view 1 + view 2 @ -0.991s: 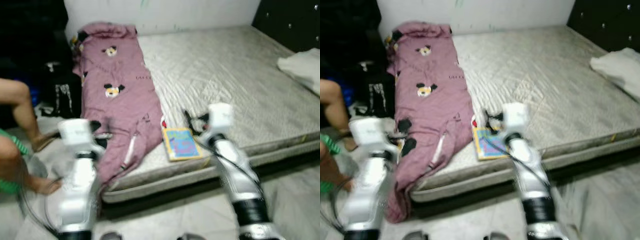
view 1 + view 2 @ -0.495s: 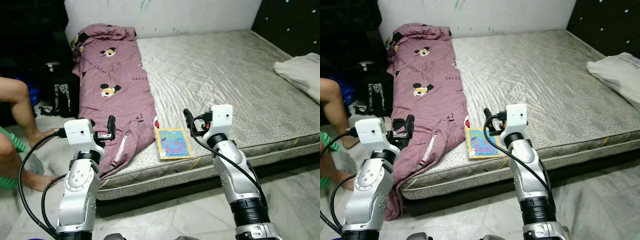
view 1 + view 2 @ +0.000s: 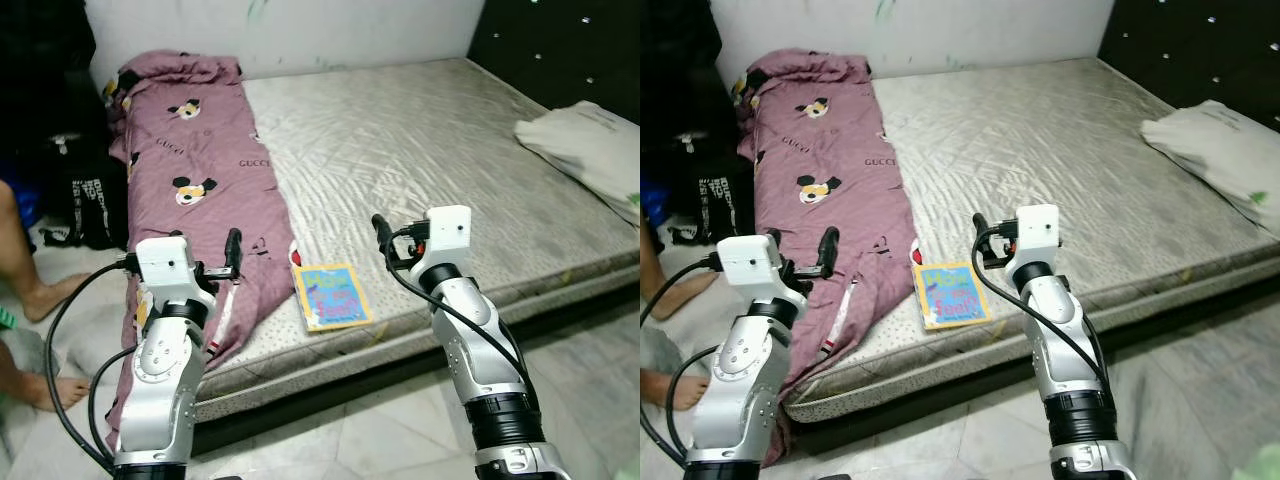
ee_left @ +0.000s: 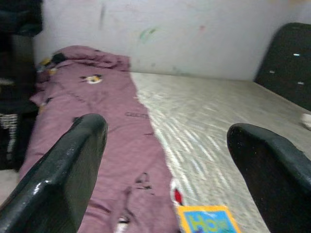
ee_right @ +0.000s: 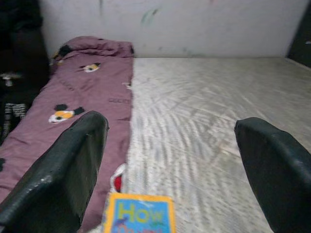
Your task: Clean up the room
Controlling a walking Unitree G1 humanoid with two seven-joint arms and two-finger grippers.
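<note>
Two grippers hang wide apart and empty: the left gripper (image 4: 165, 160) at lower left, the right gripper (image 5: 170, 160) right of centre. Between them, a colourful book (image 3: 331, 295) lies on the mattress (image 3: 450, 150) beside a purple blanket (image 3: 195, 190).

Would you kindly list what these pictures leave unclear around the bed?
- Book: title cropped by the right wrist view's edge; too small from the head.
- Person: cut off by the left eye view's edge.
- Blanket: its lower end hides behind the left claw and arm.
- Black bag: print too small.
</note>
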